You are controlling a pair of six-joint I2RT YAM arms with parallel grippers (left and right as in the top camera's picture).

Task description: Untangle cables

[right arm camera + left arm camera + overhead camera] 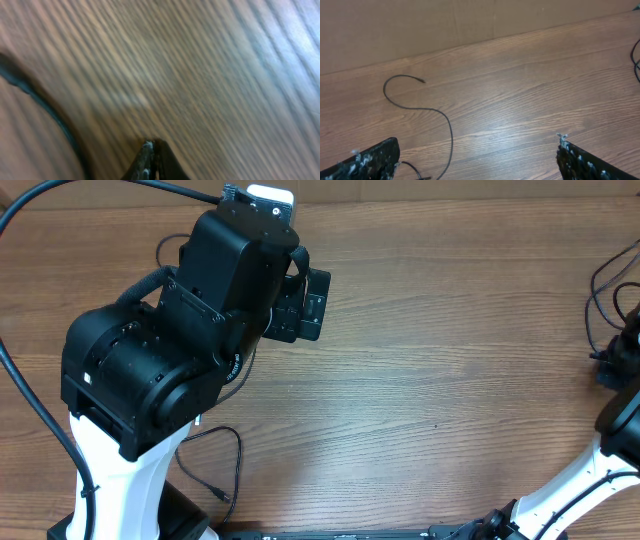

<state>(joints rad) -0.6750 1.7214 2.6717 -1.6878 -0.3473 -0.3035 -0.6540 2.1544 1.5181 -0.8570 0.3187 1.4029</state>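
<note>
A bundle of thin black cables (606, 292) lies at the table's right edge. My right gripper (612, 366) is beside its lower end. In the right wrist view the right gripper (152, 146) is shut, low over the wood, with nothing seen between the tips; a blurred dark cable (42, 102) curves to its left. My left gripper (302, 305) is at the back left, open and empty. In the left wrist view its jaws (479, 147) stand wide apart above a loose thin cable (422, 110). Another loose cable (236, 457) lies near the left arm's base.
A cardboard wall (445, 25) stands behind the table in the left wrist view. The bulky left arm (160, 360) hides much of the table's left side from above. A cable strand (636, 60) shows at the right edge of the left wrist view.
</note>
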